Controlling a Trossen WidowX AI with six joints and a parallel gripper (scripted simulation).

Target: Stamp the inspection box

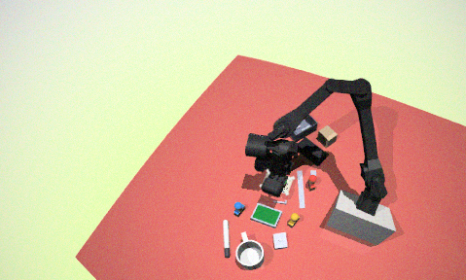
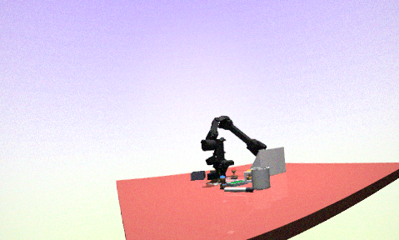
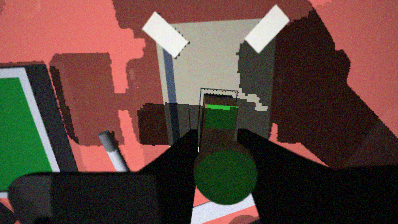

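My gripper (image 3: 217, 136) (image 2: 221, 177) is shut on a stamp with a round green knob (image 3: 225, 177) and a brown stem. The card (image 3: 205, 55) (image 1: 289, 186) lies below, with pale pieces over its two far corners. The stamp's foot appears over the thin outlined inspection box (image 3: 218, 89); the stamp hides much of it. Whether the foot touches the card cannot be told, and no print shows. The green ink pad (image 1: 267, 215) (image 3: 12, 130) lies to the left in the wrist view. The hand covers much of the card in the top view.
Blue-knobbed (image 1: 238, 209), yellow-knobbed (image 1: 294, 220) and red-knobbed (image 1: 312, 183) stamps stand around the pad and card. A mug (image 1: 249, 256), a marker (image 1: 226, 237), a white square (image 1: 280, 240), a ruler (image 1: 301, 191), a tan block (image 1: 327, 135) and a dark tray (image 1: 312, 126) are also there.
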